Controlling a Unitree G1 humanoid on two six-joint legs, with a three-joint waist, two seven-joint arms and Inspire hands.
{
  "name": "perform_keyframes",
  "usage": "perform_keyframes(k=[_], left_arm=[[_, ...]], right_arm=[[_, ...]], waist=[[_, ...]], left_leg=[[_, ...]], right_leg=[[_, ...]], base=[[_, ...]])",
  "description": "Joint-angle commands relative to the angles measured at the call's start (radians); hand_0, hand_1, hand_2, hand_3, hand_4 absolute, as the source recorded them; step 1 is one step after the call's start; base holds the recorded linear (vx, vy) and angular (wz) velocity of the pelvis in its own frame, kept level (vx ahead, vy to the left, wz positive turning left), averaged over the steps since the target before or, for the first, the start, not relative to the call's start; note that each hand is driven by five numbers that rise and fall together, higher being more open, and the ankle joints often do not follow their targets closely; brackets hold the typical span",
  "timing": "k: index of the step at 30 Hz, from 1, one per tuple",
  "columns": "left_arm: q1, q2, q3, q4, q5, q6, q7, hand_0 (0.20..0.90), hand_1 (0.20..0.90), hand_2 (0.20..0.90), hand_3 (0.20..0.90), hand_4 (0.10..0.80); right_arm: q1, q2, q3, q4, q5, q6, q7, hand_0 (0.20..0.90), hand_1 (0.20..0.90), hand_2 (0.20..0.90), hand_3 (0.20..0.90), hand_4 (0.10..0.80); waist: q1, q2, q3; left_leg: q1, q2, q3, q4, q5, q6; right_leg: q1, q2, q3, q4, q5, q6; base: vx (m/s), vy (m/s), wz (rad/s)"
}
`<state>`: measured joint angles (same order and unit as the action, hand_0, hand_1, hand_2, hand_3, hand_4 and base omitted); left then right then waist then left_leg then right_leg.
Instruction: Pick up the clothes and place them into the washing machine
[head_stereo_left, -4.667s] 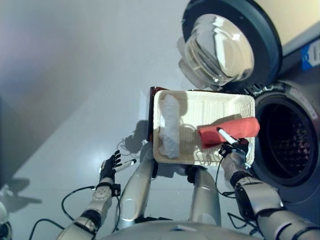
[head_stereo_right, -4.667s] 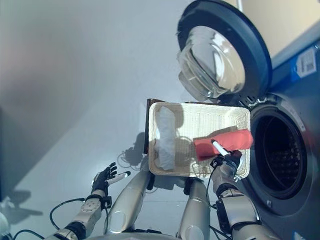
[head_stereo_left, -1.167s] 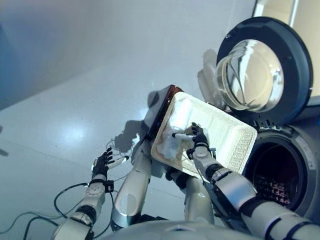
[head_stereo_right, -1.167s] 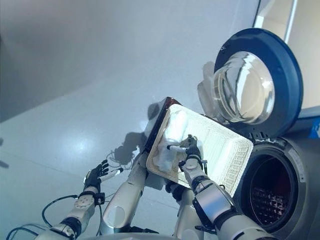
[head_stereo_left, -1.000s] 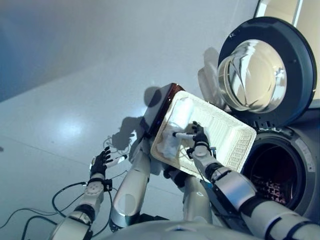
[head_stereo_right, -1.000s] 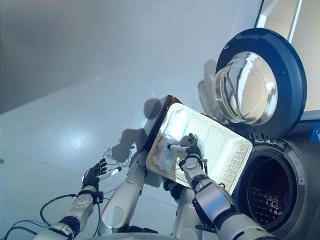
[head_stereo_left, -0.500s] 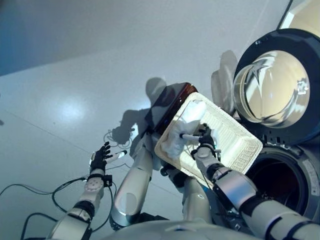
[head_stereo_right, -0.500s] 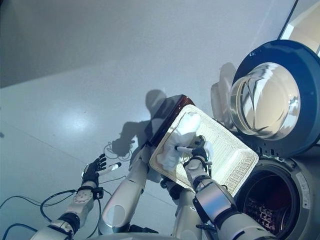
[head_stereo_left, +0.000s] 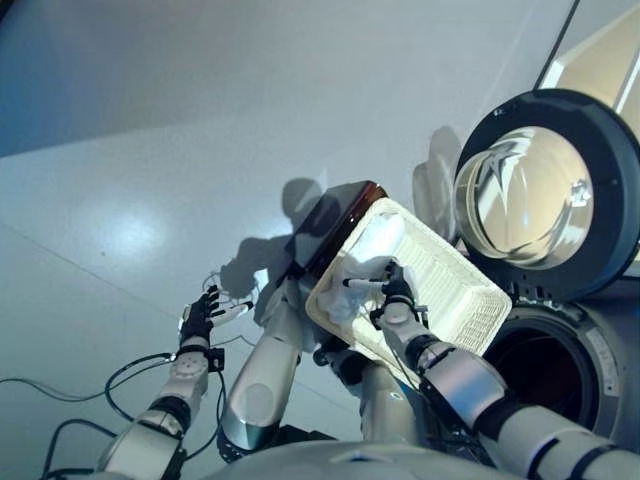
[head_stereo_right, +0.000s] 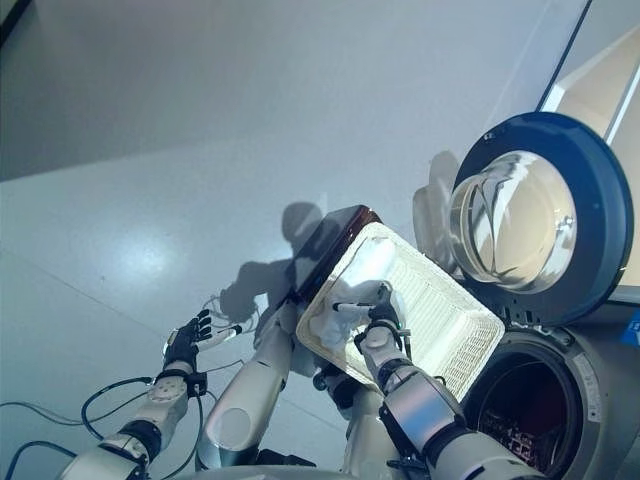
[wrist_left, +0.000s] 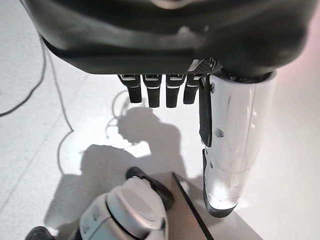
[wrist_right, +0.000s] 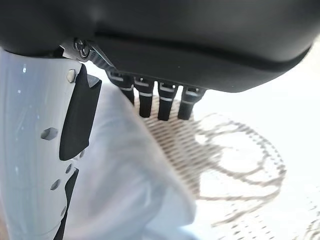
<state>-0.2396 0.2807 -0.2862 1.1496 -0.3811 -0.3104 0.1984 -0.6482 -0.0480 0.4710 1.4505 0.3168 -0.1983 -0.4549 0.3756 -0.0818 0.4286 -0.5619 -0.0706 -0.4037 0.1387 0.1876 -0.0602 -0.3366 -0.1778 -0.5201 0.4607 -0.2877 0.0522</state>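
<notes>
Centre frame: right hand (head_stereo_left: 390, 295) over white cloth (head_stereo_left: 368, 262) in white basket (head_stereo_left: 455, 290); grip cannot be told. Left hand (head_stereo_left: 203, 318) lower left, fingers relaxed, empty. Washing machine (head_stereo_left: 575, 350) lower right, door (head_stereo_left: 545, 195) open.

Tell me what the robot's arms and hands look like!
Both arms are shiny silver-grey tubes with darker black bands at the joints. Each ends in a dark hand: the left hand and the right hand. The fingers are black with thin silver bands, seen close in the wrist views. Each thumb wears a smooth white cover with a black strip and small holes.
</notes>
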Motion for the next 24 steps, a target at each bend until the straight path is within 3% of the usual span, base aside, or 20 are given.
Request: perform_keyframes(k=[1,11,18,24], left_arm=[[0.028,0.033,0.018,0.028,0.025,-0.016,0.008,0.900,0.900,0.900,0.900,0.800],[0.040,0.025,0.023,0.046,0.029,-0.014,0.002,0.900,0.900,0.900,0.900,0.800],[0.020,0.024,0.005,0.017,-0.006,-0.029,0.013,0.900,0.900,0.900,0.900,0.800],[-0.004,0.019,-0.019,0.000,-0.027,-0.033,0.019,0.900,0.900,0.900,0.900,0.800]], right_arm=[[0.026,0.040,-0.026,-0.053,-0.047,-0.050,0.003,0.900,0.900,0.900,0.900,0.800],[0.046,0.035,-0.022,-0.048,-0.070,-0.053,-0.009,0.900,0.900,0.900,0.900,0.800],[-0.018,0.028,-0.012,-0.040,-0.083,-0.045,-0.041,0.900,0.900,0.900,0.900,0.800],[-0.107,0.010,-0.022,-0.005,-0.089,-0.034,-0.078,0.900,0.900,0.900,0.900,0.800]], waist=[[0.022,-0.056,0.009],[0.015,-0.045,0.006],[0.037,-0.006,0.067],[0.049,0.040,0.091]], left_leg=[[-0.002,-0.091,0.057,0.084,-0.124,0.013],[-0.011,-0.092,0.049,0.077,-0.112,0.009],[-0.074,-0.106,0.049,0.114,-0.109,0.009],[-0.206,-0.138,0.049,0.260,-0.158,0.031]], right_leg=[[0.003,-0.042,0.069,-0.152,0.217,0.030],[-0.016,-0.043,0.062,-0.153,0.214,0.032],[-0.086,-0.059,0.061,-0.055,0.185,0.029],[-0.195,-0.102,0.064,0.113,0.120,0.020]], base=[[-0.037,-0.006,-0.03],[0.000,0.000,0.00],[-0.038,0.002,0.04],[-0.018,0.036,0.10]])
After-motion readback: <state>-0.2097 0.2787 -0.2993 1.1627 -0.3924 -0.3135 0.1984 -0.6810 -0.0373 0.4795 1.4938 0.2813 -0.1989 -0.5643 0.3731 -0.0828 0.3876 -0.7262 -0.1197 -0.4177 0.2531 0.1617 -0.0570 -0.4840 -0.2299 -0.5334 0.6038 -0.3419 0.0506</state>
